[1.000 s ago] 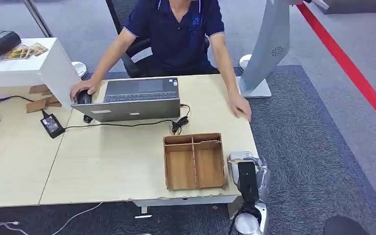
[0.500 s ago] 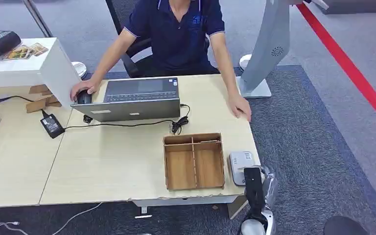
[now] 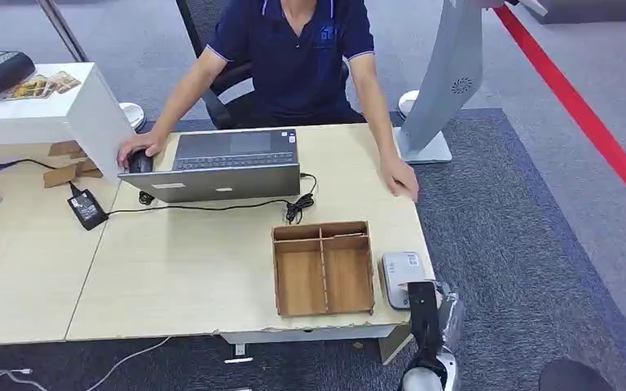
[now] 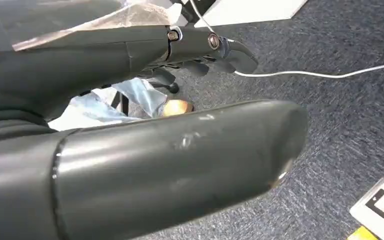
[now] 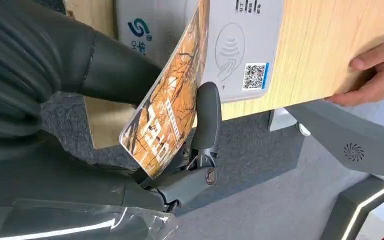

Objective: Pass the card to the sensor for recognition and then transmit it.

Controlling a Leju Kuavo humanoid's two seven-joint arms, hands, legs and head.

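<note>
**Card held just off the sensor at the bench corner**

The bench (image 3: 179, 269) carried a laptop (image 3: 228, 167), with a person (image 3: 293, 49) seated behind it, one of the person's hands (image 3: 399, 177) flat near the bench's right edge. In front of the laptop sat a wooden divided tray (image 3: 324, 267), and just beside it, at the corner, the grey sensor (image 3: 401, 275).

The right hand (image 5: 180, 165) hung off that corner, pinching the orange printed card (image 5: 167, 115) between thumb and fingers. The card stood edge-up, close in front of the sensor's face but not laid flat on it; whether they touched I could not tell.

The left hand (image 4: 170, 120) hung over the carpet with fingers spread, holding nothing.

By my reading, the recognition pass was under way or barely finished; handing the card on remained undone.
</note>
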